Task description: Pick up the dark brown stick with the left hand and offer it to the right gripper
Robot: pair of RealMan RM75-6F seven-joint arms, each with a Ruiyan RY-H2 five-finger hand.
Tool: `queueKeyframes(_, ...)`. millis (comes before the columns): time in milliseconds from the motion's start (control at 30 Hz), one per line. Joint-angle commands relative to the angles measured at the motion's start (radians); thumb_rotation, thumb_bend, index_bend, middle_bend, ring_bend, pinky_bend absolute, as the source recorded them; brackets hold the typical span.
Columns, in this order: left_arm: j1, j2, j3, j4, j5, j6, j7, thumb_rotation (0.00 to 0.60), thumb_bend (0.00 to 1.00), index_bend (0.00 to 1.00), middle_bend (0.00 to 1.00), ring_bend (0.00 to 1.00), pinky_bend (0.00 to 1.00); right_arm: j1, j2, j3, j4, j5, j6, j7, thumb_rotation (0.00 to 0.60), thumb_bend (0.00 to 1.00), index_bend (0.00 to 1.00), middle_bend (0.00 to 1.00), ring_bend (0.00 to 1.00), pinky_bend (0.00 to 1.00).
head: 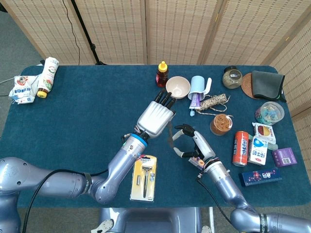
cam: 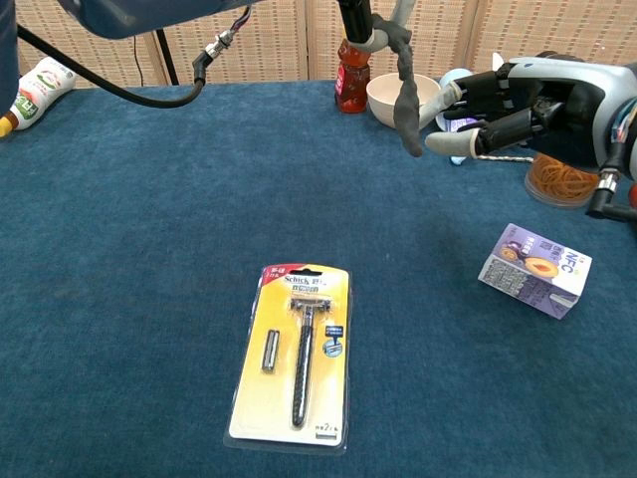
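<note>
Currently: left hand (head: 154,118) grips dark brown stick (cam: 406,95), dangling above table beside right hand (cam: 518,110); right hand's fingers apart, empty. Risk: stick swings or slips on early release, drops onto table.

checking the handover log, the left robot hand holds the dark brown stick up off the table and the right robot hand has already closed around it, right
Not quite. The left robot hand does hold the dark brown stick up off the table, but the right robot hand has not closed around it: in the chest view its fingers are apart, just beside the stick and holding nothing.
</note>
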Motion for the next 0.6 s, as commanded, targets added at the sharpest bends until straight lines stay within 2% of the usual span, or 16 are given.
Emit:
queueKeyframes(33,-0.001,-0.004,-0.002,0.001,0.002,0.001,0.001,0.6,0.54,0.74,0.19,0.06,0.0,0.003,-0.002,0.0,-0.001,0.009,-0.002,-0.007,0.6,0.36,0.42,0.18,0.01,0.0)
queueKeyframes(300,0.003,-0.011,-0.003,0.002,0.014,0.004,-0.002,0.6,0.54,0.74,0.19,0.06,0.0,0.012,-0.003,0.0,0.001,0.038,-0.013,-0.025,0.6,0.36,0.39,0.17,0.01,0.0)
queueKeyframes(600,0.007,-0.017,-0.003,0.011,0.017,0.0,-0.002,0.6,0.54,0.74,0.19,0.06,0.0,0.013,-0.003,0.003,0.002,0.037,-0.019,-0.02,0.6,0.36,0.42,0.17,0.01,0.0)
